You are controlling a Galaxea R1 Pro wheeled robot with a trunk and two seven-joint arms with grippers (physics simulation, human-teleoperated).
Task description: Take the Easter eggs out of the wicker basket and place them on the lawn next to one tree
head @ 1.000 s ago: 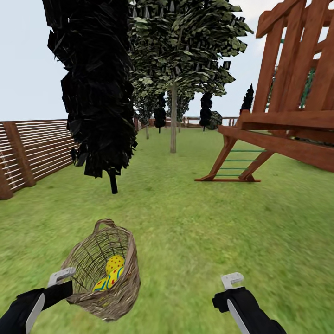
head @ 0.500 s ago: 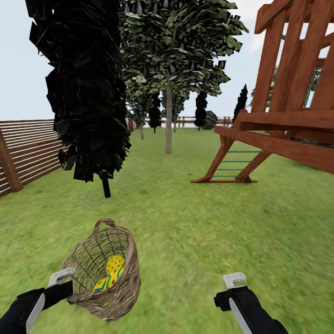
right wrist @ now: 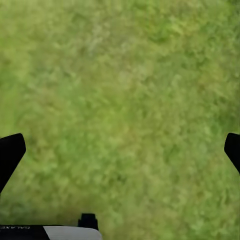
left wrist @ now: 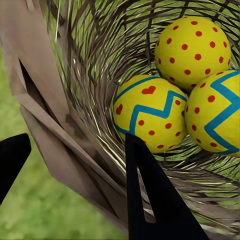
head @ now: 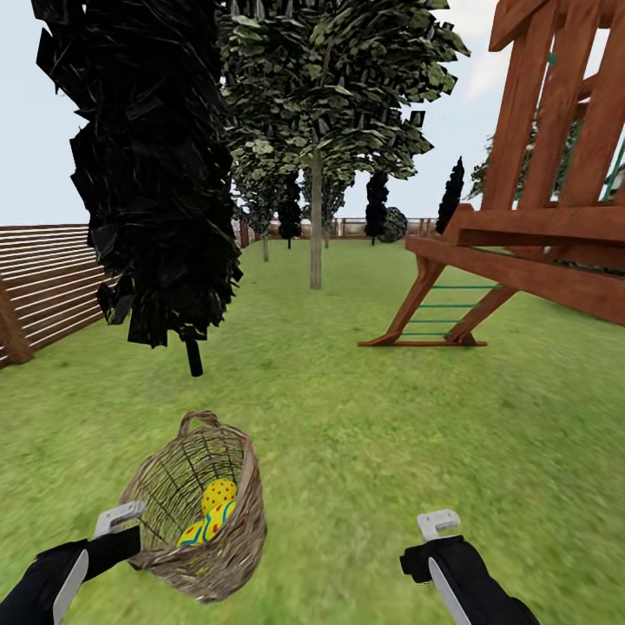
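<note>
Gripping the wicker basket [left wrist: 55, 135] rim, left pincer [left wrist: 75, 165] reveals 3 Easter eggs [left wrist: 150, 117]; right pincer [right wrist: 120, 150] wide, empty.

The wicker basket [head: 198, 508] sits low at the left, tilted, with the three Easter eggs [left wrist: 172, 95] clustered inside it. The left pincer [left wrist: 75, 192] straddles its rim, one finger inside and one outside. The right pincer [head: 434, 525] hangs over the lawn [head: 365, 434], well apart. Ahead left stands a cone-shaped tree [head: 148, 174]; behind it, the tree [head: 316, 217]. A wooden play frame [head: 538, 217] stands right, a fence [head: 43, 286] far left. The basket probably hangs clear of the grass.
</note>
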